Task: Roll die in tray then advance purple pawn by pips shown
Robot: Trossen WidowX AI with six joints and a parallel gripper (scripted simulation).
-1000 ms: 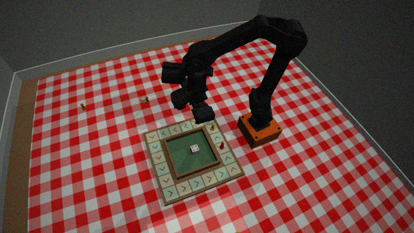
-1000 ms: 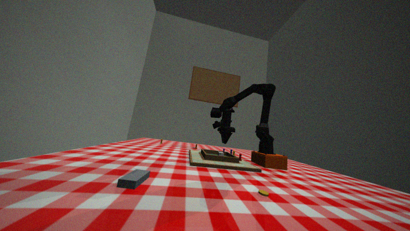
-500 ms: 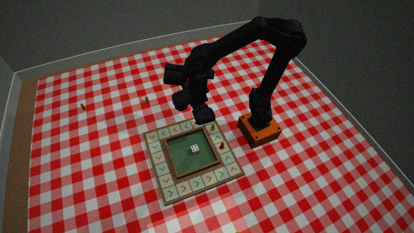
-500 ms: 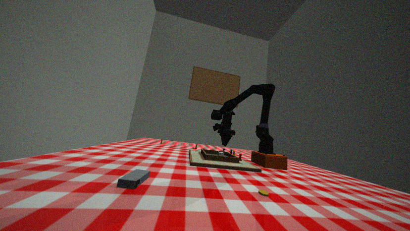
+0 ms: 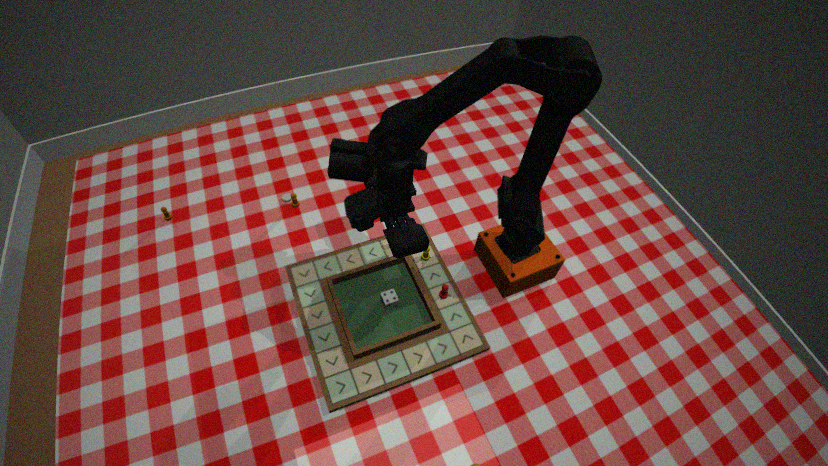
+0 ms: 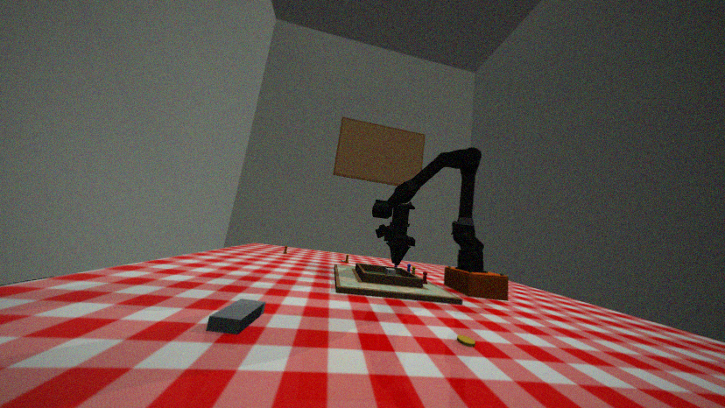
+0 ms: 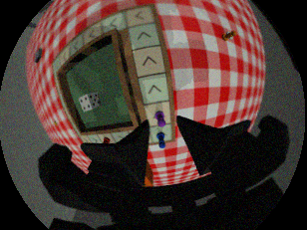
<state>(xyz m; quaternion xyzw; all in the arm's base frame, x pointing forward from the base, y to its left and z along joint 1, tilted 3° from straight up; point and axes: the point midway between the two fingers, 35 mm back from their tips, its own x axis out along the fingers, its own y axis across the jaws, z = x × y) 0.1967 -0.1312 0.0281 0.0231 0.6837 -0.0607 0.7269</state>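
The purple pawn (image 7: 159,118) stands on a board square in the wrist view, beside the blue pawn (image 7: 160,138) (image 6: 409,267). My gripper (image 7: 161,119) (image 6: 396,264) is partly open and empty, pointing down, low over the board. In the wrist view its fingertips appear on either side of the purple pawn; whether they are down around it is unclear. The arm hides that pawn in the top view. The white die (image 5: 389,297) (image 7: 90,102) rests in the green-floored tray (image 5: 396,340) with four pips on top. Arrows run around the board (image 5: 394,365) (image 6: 395,293).
The yellow pawn (image 5: 425,254) and red pawn (image 5: 444,291) (image 6: 425,277) (image 7: 107,140) stand on the board's arm side. Two orange-brown pawns (image 5: 166,213) (image 5: 294,200) and a white disc (image 5: 286,197) are farther off. A grey block (image 6: 236,316) and yellow disc (image 6: 465,341) lie on the cloth.
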